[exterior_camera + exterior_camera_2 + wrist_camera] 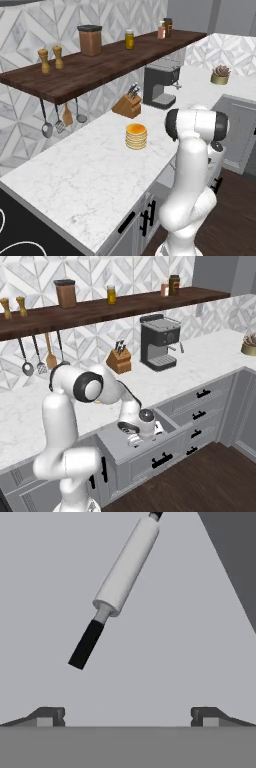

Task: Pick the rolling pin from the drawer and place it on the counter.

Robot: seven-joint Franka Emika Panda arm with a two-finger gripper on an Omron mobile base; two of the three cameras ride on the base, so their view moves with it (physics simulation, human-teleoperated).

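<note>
Here, long white marble surface (210, 363), faint grey veins, thick pale edge. Below it, wide shallow grey box drawer (150, 448) pulled out, flat front, black bar handle. Tool (127, 716) reaches down into drawer, tips spread wide, grasping nothing. Rolling pin (120, 577) lies slantwise on smooth grey drawer floor, ahead of tips, untouched: slim pale cylinder, matte black handle.

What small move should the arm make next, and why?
Probably shift the gripper forward over the rolling pin and turn to straddle its pale barrel. The fingers are spread wide with nothing between them, and the pin lies untouched ahead on the drawer floor.
</note>
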